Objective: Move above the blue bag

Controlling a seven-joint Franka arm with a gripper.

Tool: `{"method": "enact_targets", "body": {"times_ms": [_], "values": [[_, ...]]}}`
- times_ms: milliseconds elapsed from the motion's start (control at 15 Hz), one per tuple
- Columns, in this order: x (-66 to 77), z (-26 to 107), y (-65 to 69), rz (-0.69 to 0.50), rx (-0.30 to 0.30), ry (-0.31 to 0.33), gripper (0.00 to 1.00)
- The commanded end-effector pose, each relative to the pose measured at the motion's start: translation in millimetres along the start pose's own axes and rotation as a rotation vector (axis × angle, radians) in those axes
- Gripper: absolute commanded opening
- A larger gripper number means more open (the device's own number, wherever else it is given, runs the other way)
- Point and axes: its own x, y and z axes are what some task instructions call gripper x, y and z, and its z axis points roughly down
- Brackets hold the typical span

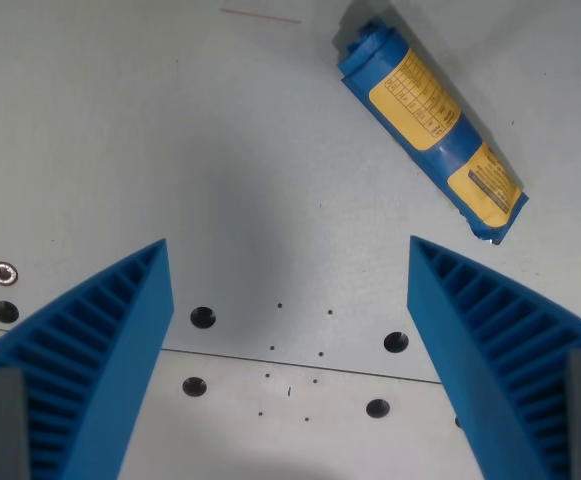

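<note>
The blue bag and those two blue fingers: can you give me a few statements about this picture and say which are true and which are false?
1. The blue bag lies in the upper right of the wrist view. True.
2. The bag is gripped between the fingers. False: it lies apart from them on the table, and nothing sits between them.
3. The bag has yellow labels. True.
4. The fingers are pressed together. False: they stand wide apart.
5. The table has several dark holes. True.
</note>
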Motion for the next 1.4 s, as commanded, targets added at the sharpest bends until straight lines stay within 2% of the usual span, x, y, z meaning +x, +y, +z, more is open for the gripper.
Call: {"method": "enact_targets", "body": {"times_ms": [67,400,800,1400], "values": [[0.1,-2.0,0.0,0.0,-0.001,0.005,1.0],[0.1,-1.6,0.3,-0.011,-0.001,0.004,1.0],[0.7,3.0,3.3,-0.076,-0.007,0.007,1.0],[4.2,23.2,17.4,-0.252,-0.027,0.021,1.0]]}}
